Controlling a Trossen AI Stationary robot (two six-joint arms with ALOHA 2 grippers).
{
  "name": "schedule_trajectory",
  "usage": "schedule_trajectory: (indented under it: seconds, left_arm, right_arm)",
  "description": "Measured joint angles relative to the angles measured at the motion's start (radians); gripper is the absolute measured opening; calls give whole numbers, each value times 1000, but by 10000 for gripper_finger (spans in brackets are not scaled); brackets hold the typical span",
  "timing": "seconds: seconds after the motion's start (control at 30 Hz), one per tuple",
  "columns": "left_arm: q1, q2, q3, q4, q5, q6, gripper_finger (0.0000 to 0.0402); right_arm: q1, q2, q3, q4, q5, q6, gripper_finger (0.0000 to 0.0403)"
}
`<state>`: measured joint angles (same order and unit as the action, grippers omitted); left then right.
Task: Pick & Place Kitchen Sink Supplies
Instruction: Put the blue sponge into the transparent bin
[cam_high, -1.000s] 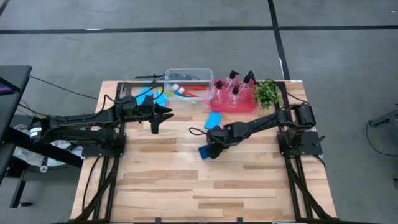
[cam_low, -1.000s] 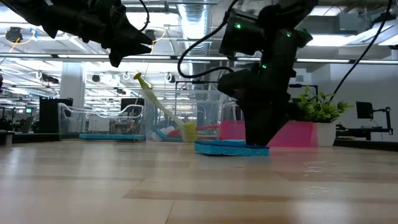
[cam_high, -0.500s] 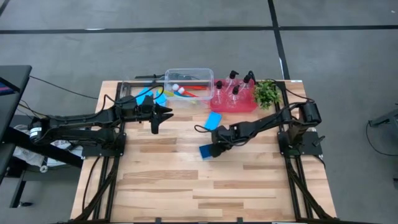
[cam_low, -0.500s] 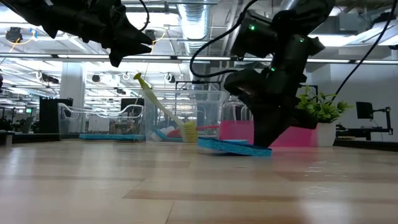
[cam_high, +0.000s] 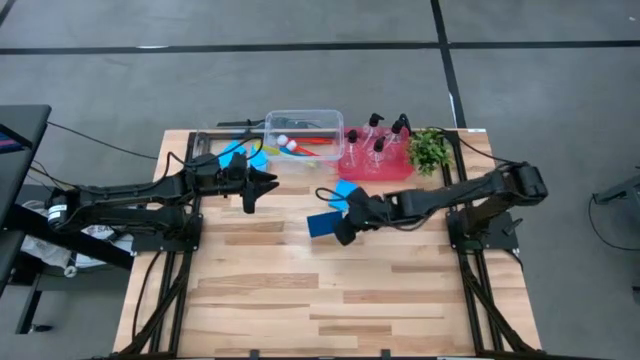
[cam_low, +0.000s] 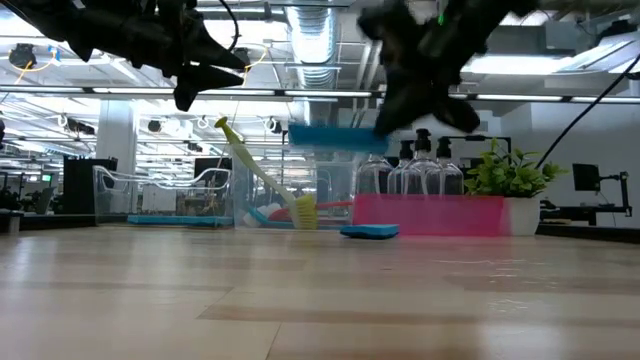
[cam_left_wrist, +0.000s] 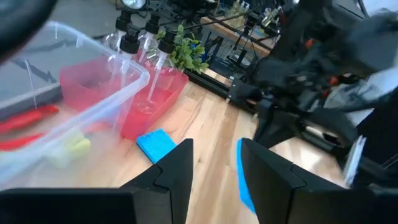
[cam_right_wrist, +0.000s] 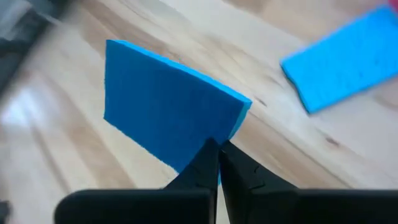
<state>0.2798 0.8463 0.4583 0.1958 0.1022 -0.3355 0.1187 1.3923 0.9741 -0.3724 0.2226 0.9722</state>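
Observation:
A bright blue sponge (cam_high: 322, 224) hangs over the middle of the table, held by my right gripper (cam_high: 343, 231), which is shut on it. In the low view it floats level (cam_low: 335, 137), well above the wood. A second blue sponge (cam_high: 345, 190) lies flat on the table just beyond it. More blue sponges (cam_high: 240, 154) lie at the far left beside the clear tub (cam_high: 303, 124). My left gripper (cam_left_wrist: 214, 165) hovers open near that tub, with nothing between its fingers. Pump bottles (cam_high: 378, 140) stand in the red tray (cam_high: 396, 172). My right gripper pinches the sponge between its two fingers at one edge (cam_right_wrist: 208, 149). The fingers come from the table's right, slanting down. The sponge is lifted clear and sticks out from the fingertips toward the table's left, about level (cam_low: 335, 137).
The tub holds a yellow-green brush (cam_low: 262, 175) leaning against its rim and a red brush (cam_high: 318, 142). A small green plant (cam_high: 430, 148) stands at the far right next to the tray. Bare wood fills the near half of the table (cam_high: 320, 300).
My right gripper has risen and tipped toward level, carrying the sponge. One end of the sponge came up first while the other stayed on the wood, and now it hangs clear of the table. My left arm has kept still.

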Motion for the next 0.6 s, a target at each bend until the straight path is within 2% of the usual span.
schedule_trajectory:
  seconds: [0.17,0.3,0.47,0.6]
  left_arm:
    - [0,0,0,0,7,-135,136]
    - [1,0,0,0,54,-213,136]
    - [0,0,0,0,159,-226,136]
    - [-13,0,0,0,172,-246,139]
  right_arm:
    - [12,-53,24,7,80,-30,1]
    - [4,-56,44,7,116,-58,1]
    - [-11,-51,70,18,127,-86,0]
    - [-16,-47,76,19,141,-93,0]
